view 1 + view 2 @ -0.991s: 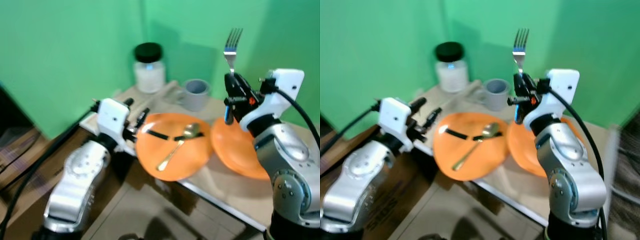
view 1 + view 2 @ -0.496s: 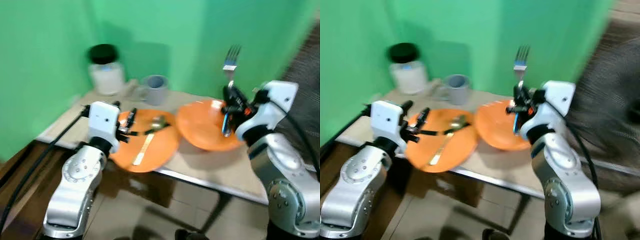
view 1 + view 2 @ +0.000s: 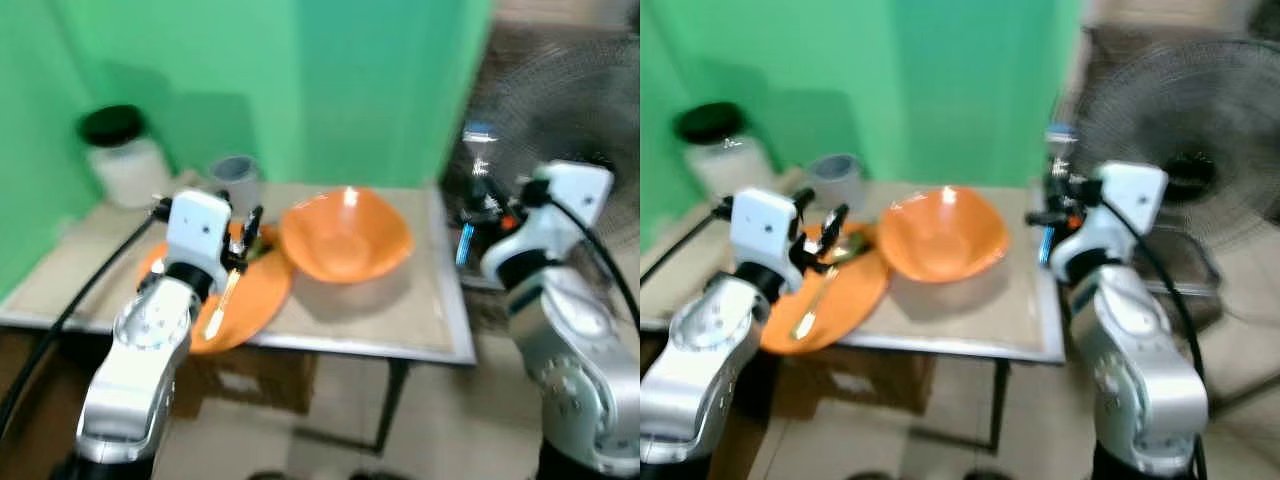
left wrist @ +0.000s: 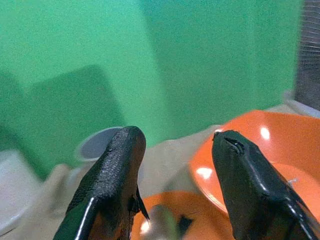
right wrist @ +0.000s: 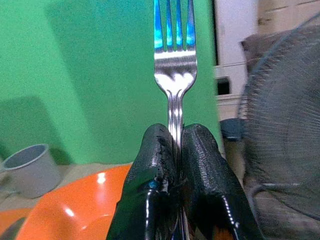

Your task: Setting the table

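Observation:
An orange plate [image 3: 200,310] lies at the table's left front with a gold spoon [image 3: 812,305] on it. An orange bowl [image 3: 345,240] sits mid-table. My left gripper [image 4: 175,137] hovers open over the plate's far edge, nothing between its fingers [image 4: 112,180]. To the right of the bowl, at the table's right edge, my right gripper [image 5: 176,131] is shut on a silver fork [image 5: 174,60], held upright with tines up. The same fork [image 3: 478,150] looks blurred in the eye views.
A grey mug [image 3: 235,172] and a white jar with a black lid [image 3: 122,158] stand at the back left against the green wall. A large floor fan [image 3: 1200,140] stands right of the table. The table's bare right part [image 3: 420,310] lies between bowl and edge.
The camera has swung right, so the table slid left in view and the fan came in. The fork stays upright in the right gripper; the left gripper stays at the plate.

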### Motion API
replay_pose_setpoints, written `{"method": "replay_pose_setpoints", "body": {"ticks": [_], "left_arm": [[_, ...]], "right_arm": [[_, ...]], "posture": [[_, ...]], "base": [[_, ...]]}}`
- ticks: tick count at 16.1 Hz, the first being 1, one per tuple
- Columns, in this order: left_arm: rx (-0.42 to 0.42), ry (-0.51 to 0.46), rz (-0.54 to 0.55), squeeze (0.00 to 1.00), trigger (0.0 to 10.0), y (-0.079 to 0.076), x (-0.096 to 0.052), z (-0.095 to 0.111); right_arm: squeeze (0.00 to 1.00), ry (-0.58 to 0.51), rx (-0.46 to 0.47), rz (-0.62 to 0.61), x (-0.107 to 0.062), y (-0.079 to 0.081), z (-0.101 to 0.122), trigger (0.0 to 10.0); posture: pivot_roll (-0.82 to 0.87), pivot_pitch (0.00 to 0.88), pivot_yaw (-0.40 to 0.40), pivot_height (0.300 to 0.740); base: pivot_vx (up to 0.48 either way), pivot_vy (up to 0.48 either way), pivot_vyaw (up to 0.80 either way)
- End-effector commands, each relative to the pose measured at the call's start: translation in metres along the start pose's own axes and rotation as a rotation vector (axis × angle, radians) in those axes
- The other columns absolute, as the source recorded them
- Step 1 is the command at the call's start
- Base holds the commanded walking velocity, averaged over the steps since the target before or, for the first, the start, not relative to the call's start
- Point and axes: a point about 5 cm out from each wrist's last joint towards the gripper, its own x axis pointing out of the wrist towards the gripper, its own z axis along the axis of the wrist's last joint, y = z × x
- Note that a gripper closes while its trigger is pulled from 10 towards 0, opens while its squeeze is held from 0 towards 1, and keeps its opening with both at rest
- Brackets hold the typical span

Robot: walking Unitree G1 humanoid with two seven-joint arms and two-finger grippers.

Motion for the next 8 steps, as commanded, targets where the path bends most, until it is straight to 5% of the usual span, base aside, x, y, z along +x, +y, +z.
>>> {"method": "replay_pose_setpoints", "body": {"ticks": [1, 8], "left_arm": [[-0.004, -0.004, -0.026, 0.00, 10.0, -0.004, 0.003, 0.001], [-0.047, 0.035, -0.003, 0.00, 10.0, -0.002, 0.001, -0.009]], "right_arm": [[0.00, -0.012, -0.009, -0.028, 0.000, -0.006, 0.003, 10.0], [0.00, 0.135, -0.127, -0.055, -0.008, -0.015, -0.019, 10.0]], "posture": [[0.05, 0.000, 0.044, 0.740], [0.04, 0.000, 0.039, 0.740]], "base": [[0.000, 0.000, -0.80], [0.000, 0.000, -0.80]]}}
